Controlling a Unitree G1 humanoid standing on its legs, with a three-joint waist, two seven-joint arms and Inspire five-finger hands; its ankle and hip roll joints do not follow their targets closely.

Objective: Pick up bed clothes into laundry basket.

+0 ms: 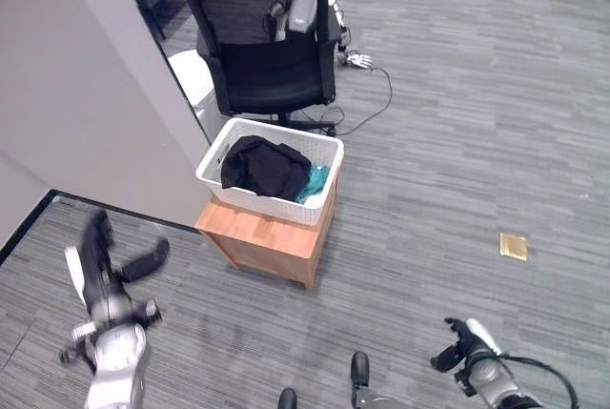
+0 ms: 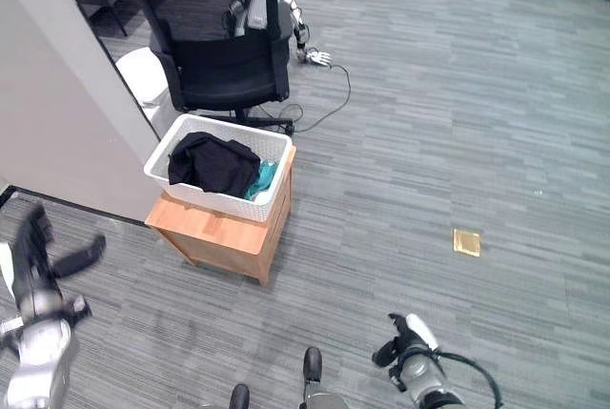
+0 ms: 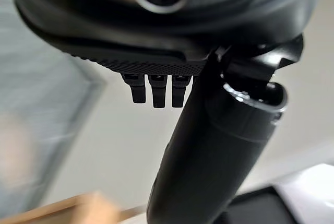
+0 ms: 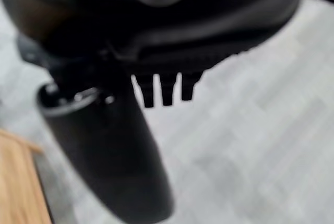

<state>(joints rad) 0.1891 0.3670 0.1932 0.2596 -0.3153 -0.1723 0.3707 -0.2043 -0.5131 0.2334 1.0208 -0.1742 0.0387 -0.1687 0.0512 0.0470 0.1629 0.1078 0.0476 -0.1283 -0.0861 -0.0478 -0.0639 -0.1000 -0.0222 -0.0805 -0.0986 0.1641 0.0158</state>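
The grey striped carpet floor [image 1: 457, 132] takes up most of the scene. A grey partition wall [image 1: 67, 75] is seen from nine to eleven o'clock, its lower edge running down toward the basket. At twelve o'clock a black office chair [image 1: 262, 47] is placed, its seat just behind the basket; behind its backrest a small grey robot is seen, and a cable [image 1: 376, 94] trails from it across the floor toward one o'clock. A white object [image 1: 191, 80] is partly hidden between the wall and the chair.

Near the centre a wooden cabinet [image 1: 267, 242] is set on the floor, and the white laundry basket [image 1: 272, 201] rests on top of it. Inside the basket a black garment [image 1: 262, 169] is heaped, with a teal cloth [image 1: 315, 180] beside it toward the three o'clock wall. A small brass floor plate [image 1: 514, 246] is seen well apart at three o'clock.

The left hand [image 1: 100, 261] is held at eight o'clock, well apart from the cabinet, with fingers straight and thumb spread, grasping nothing. The right hand [image 1: 462, 344] is seen at five o'clock over bare floor; in the right wrist view its fingers are extended and nothing is held. Between either hand and the basket only open carpet lies.
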